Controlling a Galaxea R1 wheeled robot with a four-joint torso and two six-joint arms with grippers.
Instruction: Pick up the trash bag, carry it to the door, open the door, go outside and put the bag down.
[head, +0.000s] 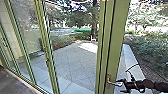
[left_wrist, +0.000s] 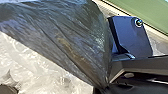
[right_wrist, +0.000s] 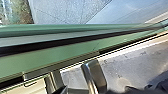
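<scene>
Well, yard (head: 75, 65): in my head view it lies beyond the glass (head: 30, 37), laid in large slabs, with a bright sunlit patch near its far end.
Greenery: a tree trunk (head: 94, 20) stands past the paving, and bushes (head: 150, 47) run along the side.
Floor (head: 11, 83): dark, on my side of the sill (head: 27, 82).
Frame (head: 117, 37): green and upright, its broad post in front of me; I can't tell whether the door is open.
Handle (head: 109, 80): a metal lever low on that post.
Right gripper (head: 123, 86): at the free end of the lever; I can't tell if it touches, nor whether it is wide or narrow.
Bag (left_wrist: 62, 37): in my left wrist view, thin dark plastic drawn into long creases that meet at the left gripper (left_wrist: 107, 87).
Left gripper: clamped on the bag's gathered end.
Clear plastic (left_wrist: 37, 67): pale and crumpled, right beside the dark film.
Metal piece (right_wrist: 93, 72): in my right wrist view, shiny and bent, near the green frame; I can't tell what it is. Paving shows beyond the frame.
</scene>
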